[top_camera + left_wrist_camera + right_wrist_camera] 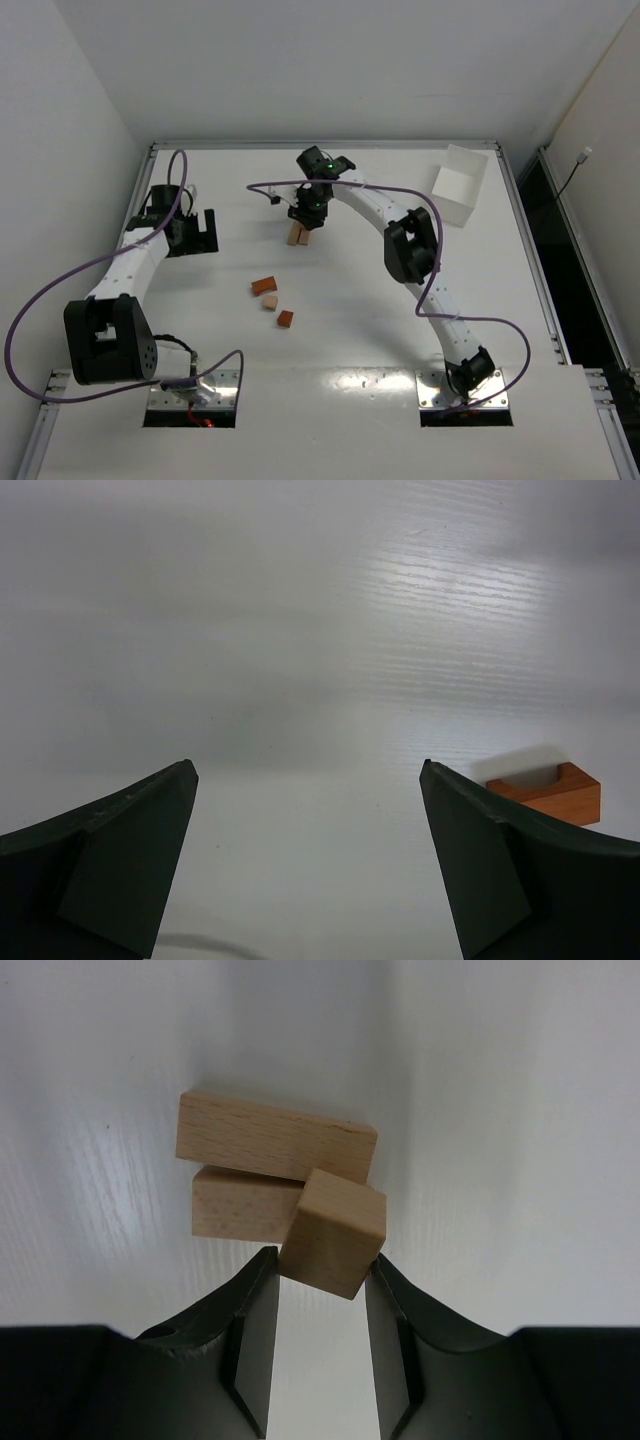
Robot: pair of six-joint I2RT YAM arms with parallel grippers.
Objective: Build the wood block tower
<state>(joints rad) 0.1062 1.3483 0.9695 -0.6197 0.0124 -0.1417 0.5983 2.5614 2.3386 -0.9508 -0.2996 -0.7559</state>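
Two pale tan bars (270, 1138) (240, 1206) lie side by side on the white table, the base of the wood block tower (298, 237). My right gripper (322, 1265) is shut on a pale tan cube (335, 1232), tilted, held just over the near edge of the bars; in the top view this gripper (306, 213) hangs right above them. Three loose blocks lie nearer the arms: a reddish bar (264, 286), a pale cube (270, 302), a reddish cube (286, 319). My left gripper (205, 232) is open and empty over bare table (308, 770); a reddish notched block (550, 792) shows behind its right finger.
A white rectangular box (460, 185) stands at the back right. The table's raised edge runs along the back and both sides. A purple cable loops from the right arm past the tower's left side (262, 186).
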